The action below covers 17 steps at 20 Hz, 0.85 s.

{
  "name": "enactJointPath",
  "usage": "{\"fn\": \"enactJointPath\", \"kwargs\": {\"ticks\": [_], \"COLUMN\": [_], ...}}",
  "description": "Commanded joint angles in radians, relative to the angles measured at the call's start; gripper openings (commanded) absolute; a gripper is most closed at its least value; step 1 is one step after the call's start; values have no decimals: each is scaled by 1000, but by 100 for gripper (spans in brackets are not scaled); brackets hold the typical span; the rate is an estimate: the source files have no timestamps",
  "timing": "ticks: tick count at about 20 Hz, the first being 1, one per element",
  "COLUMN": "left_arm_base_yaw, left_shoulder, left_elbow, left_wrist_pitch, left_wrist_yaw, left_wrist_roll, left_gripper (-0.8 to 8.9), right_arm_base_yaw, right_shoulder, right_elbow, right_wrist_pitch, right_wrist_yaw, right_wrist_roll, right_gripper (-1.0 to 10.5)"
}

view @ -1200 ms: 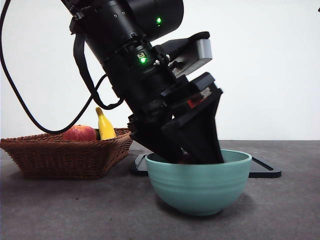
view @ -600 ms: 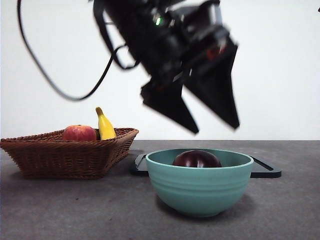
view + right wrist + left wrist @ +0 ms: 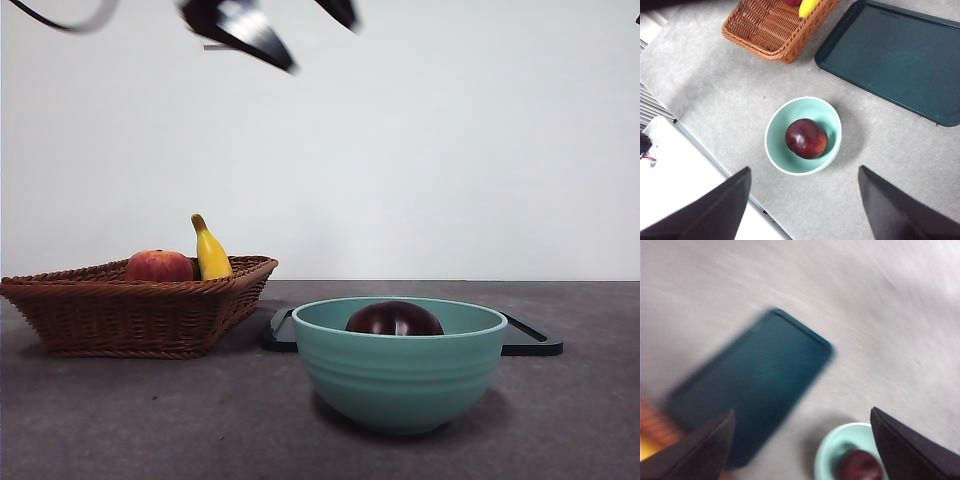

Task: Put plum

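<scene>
The dark maroon plum (image 3: 393,319) lies alone inside the teal bowl (image 3: 400,385) near the table's front, with nothing touching it. My left gripper (image 3: 324,48) is high above, its open black jaws blurred at the top edge of the front view. In its own blurred wrist view the left gripper (image 3: 802,411) is empty, with the plum (image 3: 860,466) and bowl (image 3: 829,456) below it. My right gripper (image 3: 804,169) hangs open and empty far above the table, looking down on the plum (image 3: 806,138) in the bowl (image 3: 774,152).
A wicker basket (image 3: 130,315) at the left holds a red fruit (image 3: 158,266) and a yellow banana (image 3: 210,252). A dark flat tray (image 3: 530,342) lies behind the bowl. In the right wrist view the table's edge runs close to the bowl.
The left gripper opened inside the bowl, left the plum there, and rose up and to the left, almost out of the front view. Bowl, basket and tray stayed put.
</scene>
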Motion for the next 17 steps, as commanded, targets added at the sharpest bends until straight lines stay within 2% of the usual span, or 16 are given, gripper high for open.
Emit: {"fn": "enactJointPath", "kwargs": {"ticks": [1,4,8,14,17], "left_arm_base_yaw": [62,157,233,236,236], "left_shoulder": [-65,-154,-257,-378,-392], "left_elbow": [25,14,-76,-331,-397], "left_wrist_pitch": [-72,-198,-288,-355,-367], "left_wrist_yaw": [3,69,221,394,405], "left_wrist_roll": [-9,10,11,36,40], "left_gripper": [435,435,435,433,433], "right_arm_base_yaw": [5,5,5,5,5], "right_shoulder": [6,6,6,6,6], "right_elbow": [20,20,20,20,19], "right_wrist_pitch": [9,10,10,9,9], "right_wrist_yaw": [1,1,1,1,1], "right_wrist_roll": [-7,-8,-8,-8,-8], "right_gripper": [339,339,339,339,339]}}
